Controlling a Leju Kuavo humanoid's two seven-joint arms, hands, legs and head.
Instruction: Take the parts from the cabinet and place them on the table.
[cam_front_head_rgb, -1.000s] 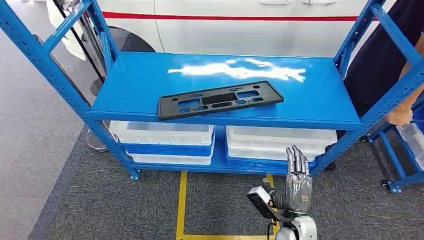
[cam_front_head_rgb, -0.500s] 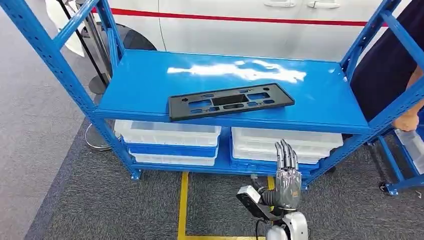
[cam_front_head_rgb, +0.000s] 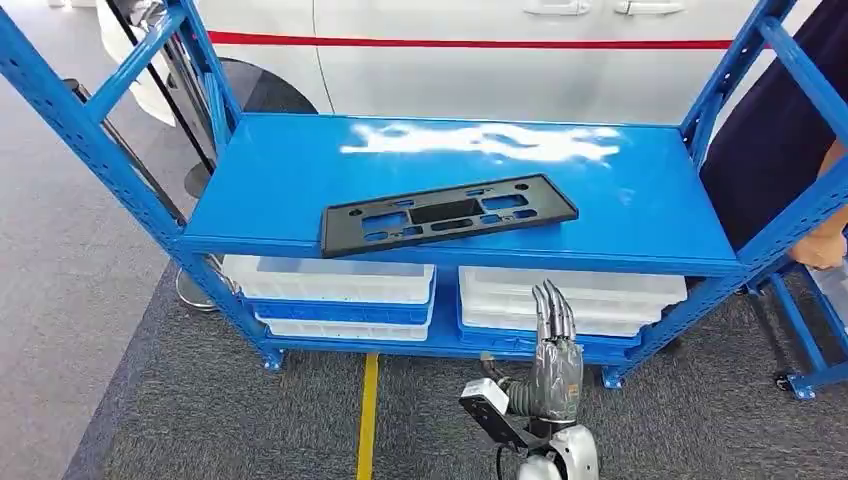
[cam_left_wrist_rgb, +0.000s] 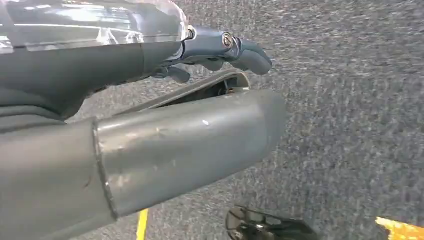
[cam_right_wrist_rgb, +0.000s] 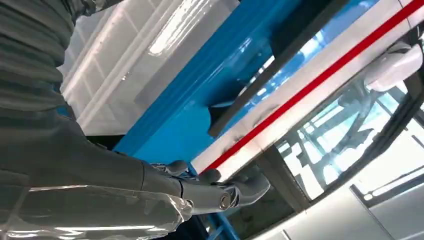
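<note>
The black plastic part (cam_front_head_rgb: 447, 214), a long flat frame with cut-outs, lies on the top shelf of the blue cabinet (cam_front_head_rgb: 640, 205), in the centre of the head view, close to the shelf's front edge and slightly skewed, its right end further back. Nothing touches it.

The right hand (cam_front_head_rgb: 553, 355) stands in the lower centre of the frame, below and in front of the shelf, fingers straight and held together, pointing up, holding nothing. It is well short of the part, lower in the frame and slightly to the right of the part's middle.

The left hand (cam_left_wrist_rgb: 215, 50) appears in the left wrist view over grey carpet (cam_left_wrist_rgb: 350, 100); fingers lightly curled, holding nothing.

White bins (cam_front_head_rgb: 330, 280) sit on the lower shelf. A white car (cam_front_head_rgb: 480, 70) with a red stripe stands behind the cabinet. A person (cam_front_head_rgb: 780, 130) stands at the right edge of the frame.
</note>
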